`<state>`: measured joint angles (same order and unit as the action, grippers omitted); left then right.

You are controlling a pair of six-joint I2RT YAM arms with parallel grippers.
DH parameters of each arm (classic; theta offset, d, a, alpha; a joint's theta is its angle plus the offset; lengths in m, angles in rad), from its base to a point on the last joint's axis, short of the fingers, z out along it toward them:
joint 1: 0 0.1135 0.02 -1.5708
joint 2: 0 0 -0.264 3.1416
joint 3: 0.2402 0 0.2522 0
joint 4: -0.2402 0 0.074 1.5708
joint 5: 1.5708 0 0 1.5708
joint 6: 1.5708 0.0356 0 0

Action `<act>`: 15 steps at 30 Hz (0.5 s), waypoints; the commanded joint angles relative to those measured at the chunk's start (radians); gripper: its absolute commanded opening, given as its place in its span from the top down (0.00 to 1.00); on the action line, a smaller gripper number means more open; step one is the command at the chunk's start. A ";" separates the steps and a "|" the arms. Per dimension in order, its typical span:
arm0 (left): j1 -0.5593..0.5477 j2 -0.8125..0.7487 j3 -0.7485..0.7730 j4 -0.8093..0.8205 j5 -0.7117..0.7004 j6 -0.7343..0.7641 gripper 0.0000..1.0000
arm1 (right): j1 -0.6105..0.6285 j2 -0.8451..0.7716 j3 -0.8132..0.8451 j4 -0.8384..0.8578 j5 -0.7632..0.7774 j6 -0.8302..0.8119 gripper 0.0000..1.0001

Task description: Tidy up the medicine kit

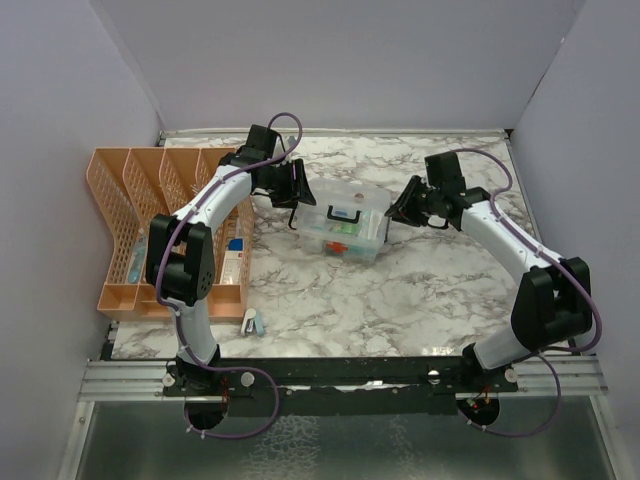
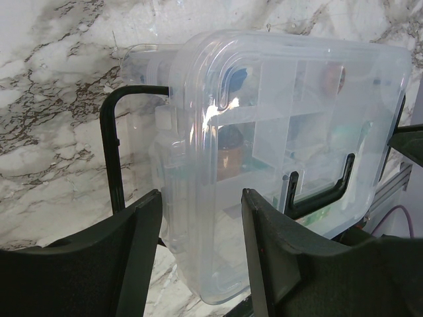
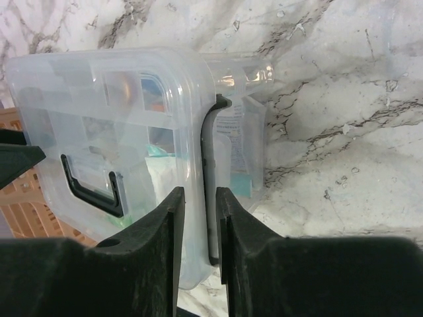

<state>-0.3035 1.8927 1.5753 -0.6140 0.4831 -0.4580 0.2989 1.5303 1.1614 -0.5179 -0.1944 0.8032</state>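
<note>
On marble tabletop (image 1: 400,290), medicine kit (image 1: 345,222): left jaws spread at one end; right jaws narrowed around black clip (image 3: 209,132), grip unclear.

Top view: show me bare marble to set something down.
Free: the marble between the medicine kit and the near rail, and the strip from the kit to the back wall. Crowded: both kit ends, left hand and right hand there, and the orange organizer along the left edge.
</note>
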 commanded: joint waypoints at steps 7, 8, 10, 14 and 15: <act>-0.005 0.040 -0.006 -0.002 -0.040 0.022 0.49 | 0.009 -0.046 0.021 -0.030 0.022 0.038 0.78; -0.006 0.039 -0.006 -0.001 -0.039 0.022 0.49 | 0.009 -0.048 0.022 -0.032 0.023 0.034 0.76; -0.006 0.037 -0.006 -0.001 -0.037 0.024 0.49 | 0.009 -0.052 0.031 -0.045 0.048 0.026 0.70; -0.005 0.029 -0.008 -0.001 -0.031 0.025 0.48 | 0.009 -0.071 0.059 -0.055 0.099 -0.029 0.55; -0.005 0.027 -0.008 -0.001 -0.023 0.026 0.48 | 0.009 -0.075 0.063 -0.052 0.102 -0.048 0.52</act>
<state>-0.3031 1.8927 1.5753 -0.6136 0.4843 -0.4576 0.3019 1.5017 1.1679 -0.5533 -0.1616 0.8162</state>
